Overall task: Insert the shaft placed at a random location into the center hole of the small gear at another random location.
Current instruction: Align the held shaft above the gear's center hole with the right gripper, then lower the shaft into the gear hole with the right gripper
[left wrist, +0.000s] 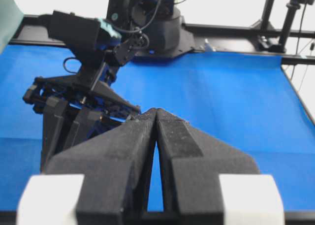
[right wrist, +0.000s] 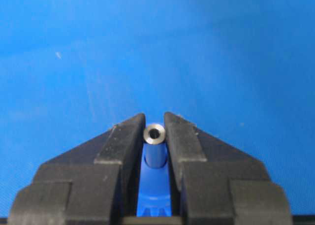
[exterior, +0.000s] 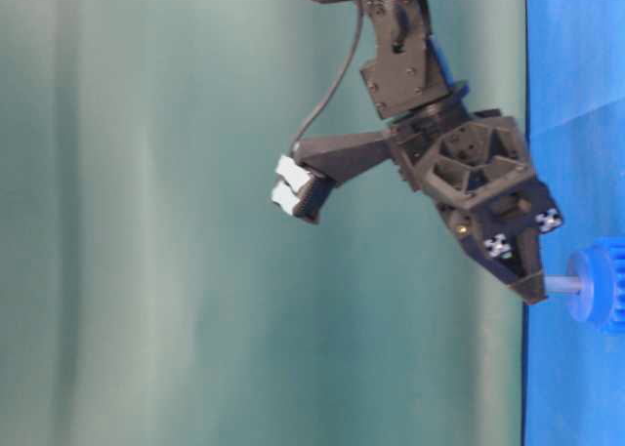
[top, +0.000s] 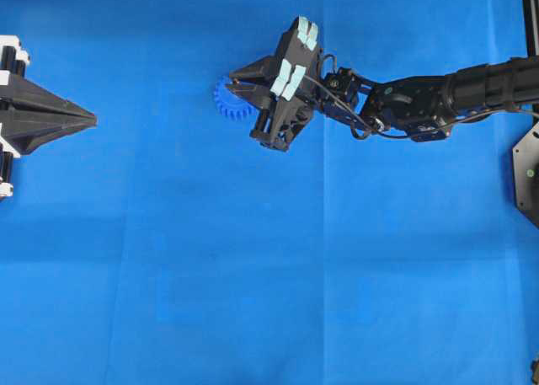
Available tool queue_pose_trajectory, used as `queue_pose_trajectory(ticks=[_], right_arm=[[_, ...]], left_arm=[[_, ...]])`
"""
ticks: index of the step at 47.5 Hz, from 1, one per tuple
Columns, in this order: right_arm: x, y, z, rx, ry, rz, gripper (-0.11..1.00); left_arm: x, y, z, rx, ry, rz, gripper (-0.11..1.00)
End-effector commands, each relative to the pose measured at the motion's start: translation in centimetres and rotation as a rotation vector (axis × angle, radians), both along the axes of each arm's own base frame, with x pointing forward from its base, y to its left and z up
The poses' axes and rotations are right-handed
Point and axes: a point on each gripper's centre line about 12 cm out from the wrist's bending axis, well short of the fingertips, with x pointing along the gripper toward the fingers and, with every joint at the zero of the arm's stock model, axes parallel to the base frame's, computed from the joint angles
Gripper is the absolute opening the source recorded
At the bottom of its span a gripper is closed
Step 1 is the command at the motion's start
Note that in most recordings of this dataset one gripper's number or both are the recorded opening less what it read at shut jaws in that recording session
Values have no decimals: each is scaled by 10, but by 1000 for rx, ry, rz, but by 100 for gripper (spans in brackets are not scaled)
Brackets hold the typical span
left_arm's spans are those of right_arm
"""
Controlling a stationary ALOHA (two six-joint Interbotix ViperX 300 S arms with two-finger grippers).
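**Shaft meeting the gear hub**

The right gripper [top: 238,86] is hanging over the small gear [top: 229,101] near the top middle of the blue table cover [top: 269,275], and its jaws are standing narrow, pinching the shaft [right wrist: 154,135] between the fingertips. The right wrist view is giving us the best look: the silvery pin is sitting upright between the two black fingers [right wrist: 118,141], its ring-shaped end facing the lens, with blue gear plastic showing in the gap below it. From table level, which is showing the scene turned on its side, the shaft [exterior: 562,284] is bridging straight from the fingertips to the gear's raised hub [exterior: 583,287], its far end touching or entering the hub; the center hole itself is hidden behind the pin, so I cannot tell how deep it is sitting. The gear is lying flat on the cover, half covered by the gripper from overhead.

Over on the left edge, the left gripper [top: 91,115] is parked well apart from the action, its two fingertips pressed together and holding nothing.
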Motion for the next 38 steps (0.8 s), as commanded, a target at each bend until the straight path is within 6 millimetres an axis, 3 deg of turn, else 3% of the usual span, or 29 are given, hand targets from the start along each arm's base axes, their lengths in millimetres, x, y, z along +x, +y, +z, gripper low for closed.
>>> queue_pose_trajectory(ticks=[1,38], right_arm=[[3,-1,9,-9,-33,-4,2],[4,-1,-9,-3,2,-7,2]], left_arm=[[1,0,4,0,-11,2,0],[1,0,3,0,-9,2,0]])
